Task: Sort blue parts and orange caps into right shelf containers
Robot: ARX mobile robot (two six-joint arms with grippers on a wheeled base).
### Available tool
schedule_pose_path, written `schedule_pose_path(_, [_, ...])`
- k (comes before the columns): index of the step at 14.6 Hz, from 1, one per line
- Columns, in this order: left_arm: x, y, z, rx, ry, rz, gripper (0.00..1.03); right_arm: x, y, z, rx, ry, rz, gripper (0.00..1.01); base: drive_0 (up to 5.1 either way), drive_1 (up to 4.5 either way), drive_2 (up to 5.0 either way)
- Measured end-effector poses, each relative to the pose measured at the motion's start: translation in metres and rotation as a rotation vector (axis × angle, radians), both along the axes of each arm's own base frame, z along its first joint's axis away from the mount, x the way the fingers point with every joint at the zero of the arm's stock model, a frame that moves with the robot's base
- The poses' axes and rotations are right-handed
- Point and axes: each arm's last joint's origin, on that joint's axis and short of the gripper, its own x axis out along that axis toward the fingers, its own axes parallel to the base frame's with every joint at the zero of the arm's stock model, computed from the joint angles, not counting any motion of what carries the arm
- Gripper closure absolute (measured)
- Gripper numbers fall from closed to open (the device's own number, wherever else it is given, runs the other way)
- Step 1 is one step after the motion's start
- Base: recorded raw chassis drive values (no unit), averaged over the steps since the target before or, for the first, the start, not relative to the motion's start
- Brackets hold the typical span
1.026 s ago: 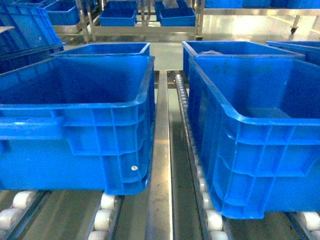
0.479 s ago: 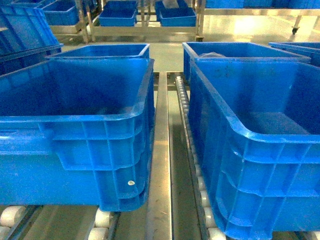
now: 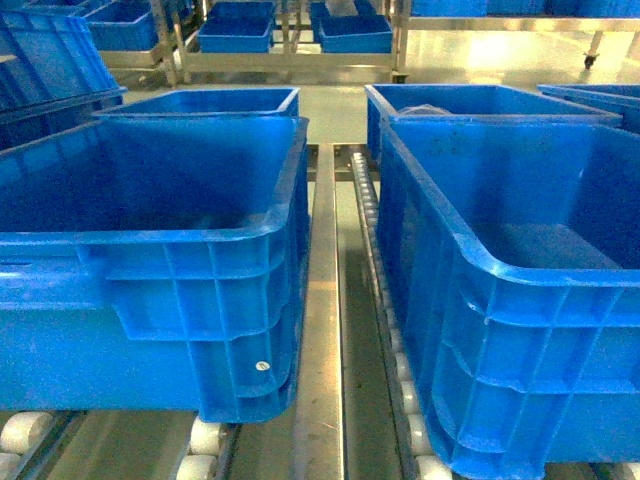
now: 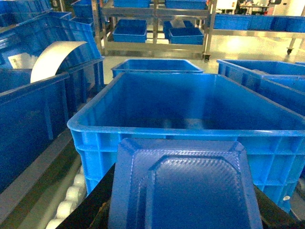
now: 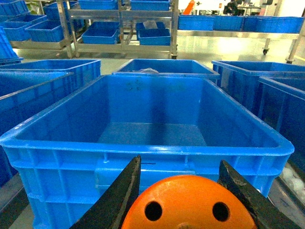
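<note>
A: What is seen at the right gripper [image 5: 183,191]?

B: In the right wrist view, at the bottom centre of the frame, an orange cap [image 5: 188,205] is pinched between the two dark jaws. Its domed end, with two small round holes, is turned toward the camera.

A: And what lies beyond it?

B: A large blue bin [image 5: 57,164] fills the middle of that frame, just past the cap. No parts can be made out on its floor. A second bin [image 5: 164,67] is set behind it, with something pale inside near its left end.

A: What is held at the left gripper [image 4: 183,191]?

B: In the left wrist view a blue part [image 4: 183,188], flat with raised stepped edges and a textured face, covers the bottom centre of the frame. Only dark strips of the jaws are seen along its lower left and lower right sides, so they appear to be closed on it. Another deep blue bin [image 4: 95,143] stands directly behind it.

A: How is the wider setting laid out?

B: In the head view, the two near bins [image 3: 200,300] [image 3: 520,320] are seen at left and right on white rollers [image 3: 205,435], apart, with a metal rail [image 3: 322,330] between them. Neither gripper is shown there. Metal racks [image 3: 290,60] carrying smaller blue trays run along the top of the frame.
</note>
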Motion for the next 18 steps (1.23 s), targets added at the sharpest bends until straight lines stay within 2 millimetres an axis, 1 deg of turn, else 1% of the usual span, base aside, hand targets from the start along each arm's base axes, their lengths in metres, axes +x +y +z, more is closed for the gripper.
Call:
schedule_pose_path(15, [0.0001,-0.0007,-0.0010,0.000,0.011,0.010,0.59,0.0000,-0.0001,-0.0002,-0.003,0.002,-0.004,0.58,0.0,0.00,0.0])
schedule_pose_path(16, [0.0002,-0.0008,-0.0019,0.001,0.021,0.068,0.59,0.0000,0.0014,-0.0027,-0.050,0.031,-0.051,0.58,0.0,0.00,0.0])
schedule_pose_path(18, [0.0006,0.0011,-0.0001,-0.023,0.002,0.073,0.59,0.0002,0.0046,-0.0020,-0.096,0.024,-0.024,0.58,0.0,0.00,0.0])
